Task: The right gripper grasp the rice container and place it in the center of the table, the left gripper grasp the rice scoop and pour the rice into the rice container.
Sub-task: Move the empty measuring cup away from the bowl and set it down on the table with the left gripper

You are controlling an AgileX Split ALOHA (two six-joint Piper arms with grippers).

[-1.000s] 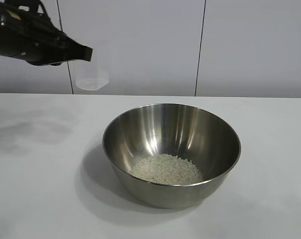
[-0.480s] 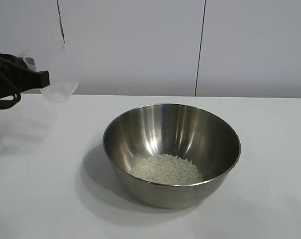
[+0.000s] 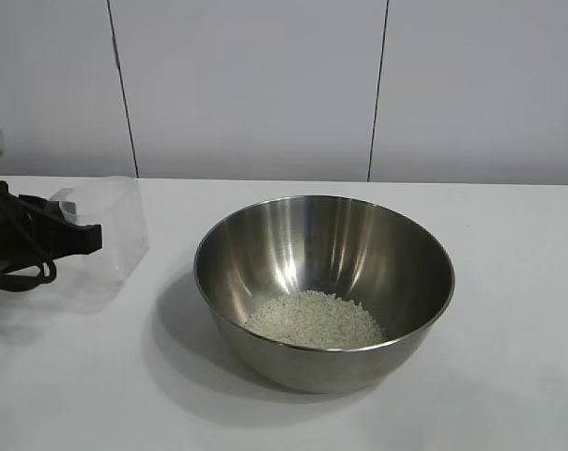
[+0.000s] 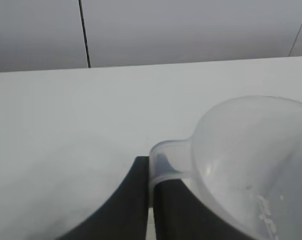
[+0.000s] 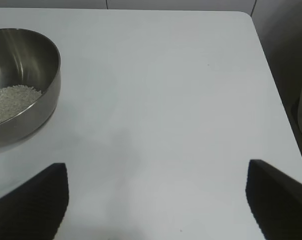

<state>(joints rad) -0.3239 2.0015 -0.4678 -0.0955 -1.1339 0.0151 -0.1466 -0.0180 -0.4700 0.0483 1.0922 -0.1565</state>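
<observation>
One stainless-steel rice container point(image 3: 324, 289) is seen at the centre of the exterior frame, set on the white table point(image 3: 509, 282), with a pale heap of rice point(image 3: 314, 319) lying in its bottom, slightly toward the near side. No brand name or label can be read anywhere; only faint raised markings (too blurred to be made out) are glimpsed on the wall of the rice scoop point(image 4: 250, 165) at the lower right of the left wrist view.

At the left edge of the exterior frame the left gripper point(image 3: 88, 239) is reached in roughly level from the side, low above the tabletop, a loop of black cable point(image 3: 21, 272) hanging beneath it. Its fingers point(image 4: 133, 200) are closed narrowly on the scoop's stubby handle, as is shown at the bottom centre of the left wrist view. The clear scoop point(image 3: 107, 235) is held left of the bowl and apart from it, its open mouth turned toward the wrist camera; no grains are seen inside.

In the right wrist view the right gripper point(image 5: 155, 200) is held well apart from the bowl point(image 5: 18, 82), which sits at that frame's upper left. Its two dark fingertips point(image 5: 33, 200) are spread wide at the lower corners, nothing being held between them, with bare tabletop point(image 5: 155, 100) beneath.
</observation>
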